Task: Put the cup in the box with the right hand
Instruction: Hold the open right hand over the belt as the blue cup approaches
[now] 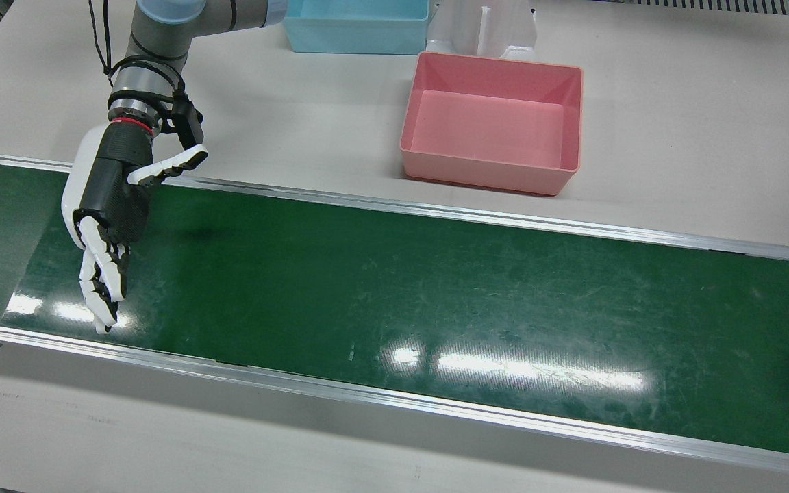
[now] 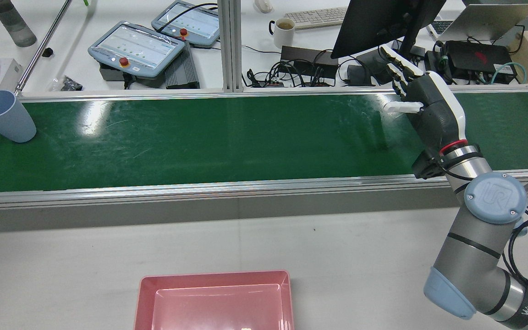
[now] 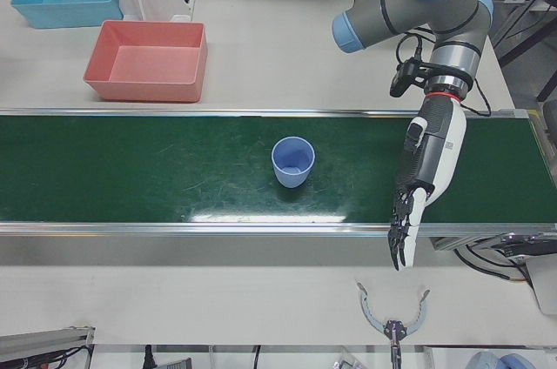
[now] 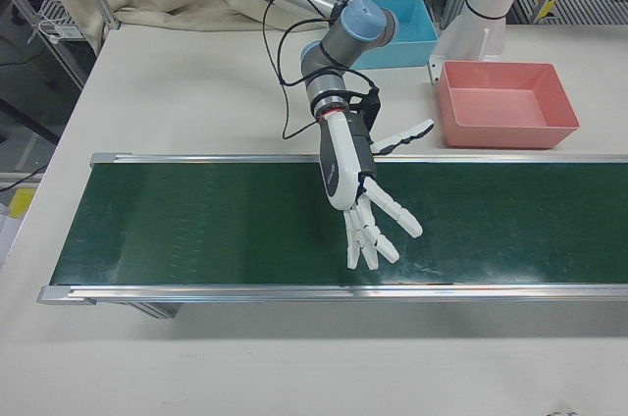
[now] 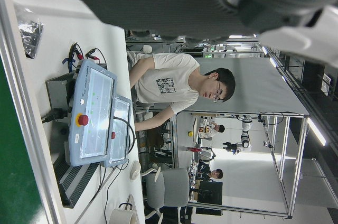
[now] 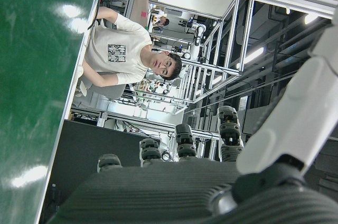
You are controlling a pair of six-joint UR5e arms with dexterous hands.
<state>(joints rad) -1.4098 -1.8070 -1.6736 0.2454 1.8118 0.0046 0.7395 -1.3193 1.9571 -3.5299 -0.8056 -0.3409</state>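
Green belt crosses the table. Blue cup upright at its far left end. Right hand hovers over the opposite end, fingers spread, empty. Left hand likewise open. Pink box beside belt.

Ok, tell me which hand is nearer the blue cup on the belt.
Left. The left hand hangs over the belt a short way along from the cup. The right hand is over the belt's opposite end, beyond the pink box.
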